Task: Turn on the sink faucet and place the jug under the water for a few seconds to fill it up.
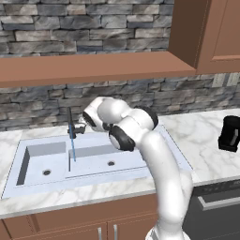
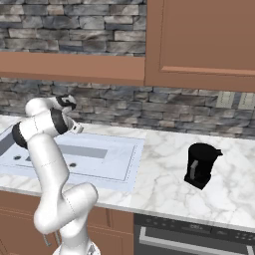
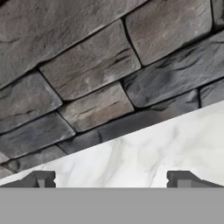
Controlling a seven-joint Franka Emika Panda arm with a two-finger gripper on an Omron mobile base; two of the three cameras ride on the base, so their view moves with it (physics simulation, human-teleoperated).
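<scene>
Claw reads as released: in the hand view its two dark fingertips stand wide apart at the bottom, nothing between them, pale marble counter directly ahead and the grey stone backsplash beyond that, the counter edge running tilted across the frame. In the left base view the hand sits above the back rim of the sink, just to the right of the sink faucet; the fingers themselves are hidden behind the wrist there. Whether the hand touches the faucet's side lever cannot be told; it looks very close. The water is running: a thin light-blue stream drops straight from the spout, left of the claw and below it, landing near the divider between the two basins. The sink lies below and in front of the claw, round drain visible in each basin. The jug stands upright on the marble counter well apart from the claw, far to its right, past the sink's right rim and above the dark appliance front. Brown upper cabinets hang above the jug's side of the counter.
</scene>
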